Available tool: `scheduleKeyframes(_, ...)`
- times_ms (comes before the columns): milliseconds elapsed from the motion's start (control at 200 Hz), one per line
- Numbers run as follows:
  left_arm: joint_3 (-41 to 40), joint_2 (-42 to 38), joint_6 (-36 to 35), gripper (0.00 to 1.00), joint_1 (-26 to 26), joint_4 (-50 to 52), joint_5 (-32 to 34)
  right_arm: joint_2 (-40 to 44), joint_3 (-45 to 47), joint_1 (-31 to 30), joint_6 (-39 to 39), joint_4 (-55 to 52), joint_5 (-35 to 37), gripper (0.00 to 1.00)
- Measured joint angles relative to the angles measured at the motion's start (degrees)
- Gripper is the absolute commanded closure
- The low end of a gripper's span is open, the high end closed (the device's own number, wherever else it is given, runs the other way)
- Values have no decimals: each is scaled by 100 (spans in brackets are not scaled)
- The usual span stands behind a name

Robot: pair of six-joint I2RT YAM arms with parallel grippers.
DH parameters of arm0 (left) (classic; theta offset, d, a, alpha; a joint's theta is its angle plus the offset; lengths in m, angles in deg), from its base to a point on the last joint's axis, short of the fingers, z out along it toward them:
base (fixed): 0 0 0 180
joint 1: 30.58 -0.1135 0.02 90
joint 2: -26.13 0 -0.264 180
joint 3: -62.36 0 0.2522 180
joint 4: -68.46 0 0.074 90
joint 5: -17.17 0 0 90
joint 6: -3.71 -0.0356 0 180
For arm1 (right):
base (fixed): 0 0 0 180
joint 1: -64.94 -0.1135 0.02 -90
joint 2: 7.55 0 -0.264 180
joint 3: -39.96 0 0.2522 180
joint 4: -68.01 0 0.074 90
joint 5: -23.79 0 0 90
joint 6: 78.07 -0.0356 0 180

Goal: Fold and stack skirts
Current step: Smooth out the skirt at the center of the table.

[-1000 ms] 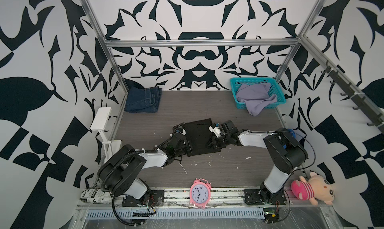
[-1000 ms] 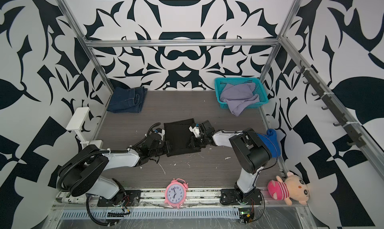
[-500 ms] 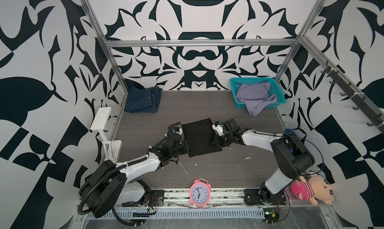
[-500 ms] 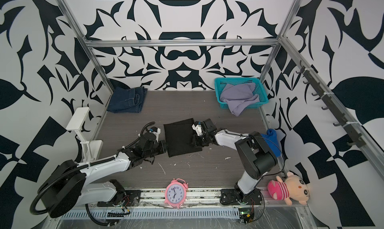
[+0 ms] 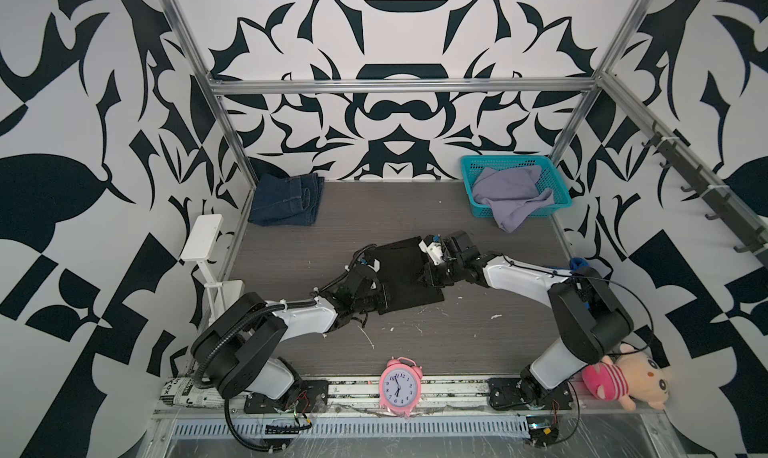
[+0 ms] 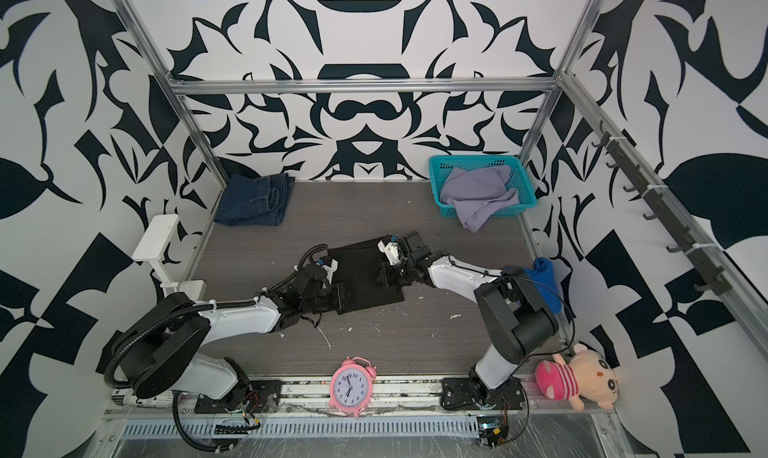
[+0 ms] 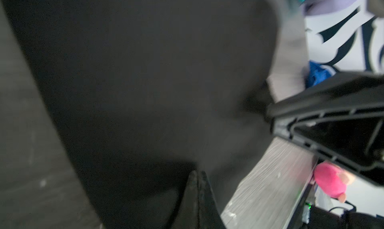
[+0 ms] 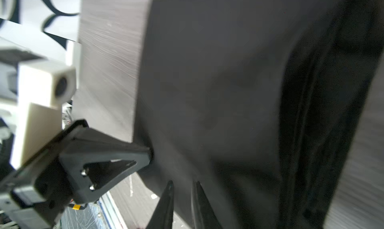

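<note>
Black skirt flat at mid-desk, pinched from the left side

The black skirt (image 5: 405, 275) lies smooth and matte (nearly rectangular, crisp edges). The left tool (image 5: 376, 302) is clamped on its near-left corner, and the right tool (image 5: 430, 275) hovers part open near its right edge. Bare wood-grain desk (image 5: 457, 343) lies open in front. The folded denim skirt (image 5: 286, 200) sits far-left, and the soft lavender skirt (image 5: 509, 194) spills over a teal mesh basket (image 5: 557, 181).

You're looking steeply down from the front in both top views; your wrist cameras are sharing the black skirt (image 7: 145, 82) close-up.

white links (image 5: 305, 316), black joints (image 5: 590, 323), black right claw (image 8: 181, 189)
</note>
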State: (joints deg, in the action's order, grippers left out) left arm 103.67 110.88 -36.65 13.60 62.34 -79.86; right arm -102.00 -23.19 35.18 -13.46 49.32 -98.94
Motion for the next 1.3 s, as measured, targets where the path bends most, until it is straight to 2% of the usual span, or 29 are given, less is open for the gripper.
scheduleKeyframes(225,-407,-46,205,100,46,-494,15,-398,227,0,-50,260,190,84)
scheduleKeyframes(410,-151,-684,-127,100,-50,459,57,-155,212,-2,-118,129,343,80)
scheduleKeyframes(460,7,-990,-269,100,-181,828,50,-4,153,-2,-122,-26,393,79)
scheduleKeyframes(525,243,-1408,-494,89,-431,1167,57,216,-15,-2,-129,-184,433,77)
scheduleKeyframes(630,564,-1888,-785,87,-973,1231,33,367,-487,4,-138,-234,461,77)
scheduleKeyframes(705,669,-1910,-901,87,-1377,1049,-9,197,-966,4,-140,-175,474,77)
scheduleKeyframes(750,730,-1759,-944,88,-1561,949,-55,-4,-1213,11,-142,-55,472,77)
scheduleKeyframes(865,1204,-780,-1095,100,-1759,866,-264,-732,-1727,57,-195,240,455,77)
scheduleKeyframes(1020,1967,634,-1235,100,-1755,699,-553,-1777,-2153,122,-328,413,404,77)
scheduleKeyframes(1120,2162,1182,-1246,100,-1759,608,-588,-2194,-2291,157,-358,400,402,77)
scheduleKeyframes(1300,2343,1904,-1217,100,-1882,483,-621,-2457,-2367,240,-396,490,378,78)
